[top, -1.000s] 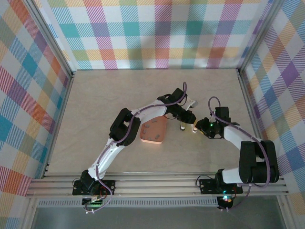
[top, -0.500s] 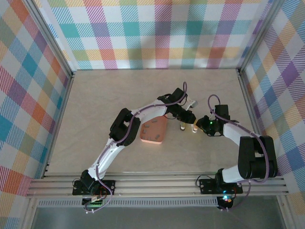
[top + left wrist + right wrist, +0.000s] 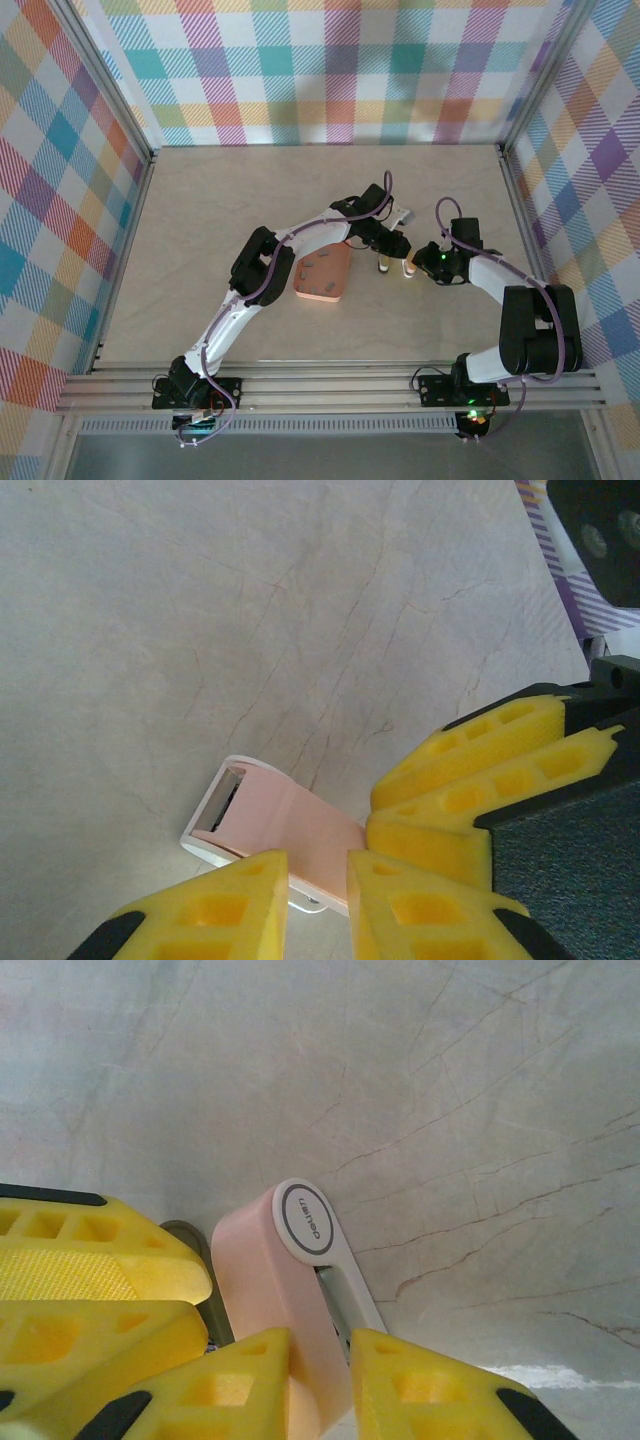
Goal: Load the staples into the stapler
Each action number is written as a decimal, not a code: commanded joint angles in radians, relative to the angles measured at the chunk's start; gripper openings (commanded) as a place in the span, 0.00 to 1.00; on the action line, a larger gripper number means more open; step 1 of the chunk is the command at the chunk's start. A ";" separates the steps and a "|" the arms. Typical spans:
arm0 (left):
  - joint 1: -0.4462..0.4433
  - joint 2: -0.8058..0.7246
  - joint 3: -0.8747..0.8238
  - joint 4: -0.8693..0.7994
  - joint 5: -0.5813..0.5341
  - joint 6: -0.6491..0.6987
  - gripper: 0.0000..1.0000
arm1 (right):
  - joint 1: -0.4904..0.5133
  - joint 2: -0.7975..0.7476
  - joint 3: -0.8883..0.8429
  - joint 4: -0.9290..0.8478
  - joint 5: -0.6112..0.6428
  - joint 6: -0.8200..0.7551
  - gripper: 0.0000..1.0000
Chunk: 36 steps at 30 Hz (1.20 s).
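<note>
1. Since a second ago, the right arm has barely moved; the left arm has stayed put.
2. Left gripper (image 3: 318,878) pinches the stapler (image 3: 268,822).
3. The stapler sits right of the orange tray (image 3: 318,297), over the tabletop (image 3: 200,220), its long axis bridging both grippers.
4. Right gripper (image 3: 320,1355) pinches it too, just beside the left.

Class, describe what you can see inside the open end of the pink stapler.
The stapler shows a dark hollow behind a grey metal edge at its open end. Whether staples sit inside cannot be told; the hollow is too dark.
</note>
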 commanded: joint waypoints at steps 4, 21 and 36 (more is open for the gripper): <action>-0.014 0.030 0.021 -0.050 -0.018 -0.003 0.24 | -0.004 0.059 -0.002 -0.185 -0.018 -0.026 0.23; -0.014 0.044 0.021 -0.071 -0.021 0.013 0.23 | -0.006 -0.078 0.082 -0.233 -0.105 -0.013 0.29; -0.014 0.044 0.028 -0.069 -0.018 0.009 0.23 | -0.006 0.104 0.062 -0.194 -0.046 -0.039 0.25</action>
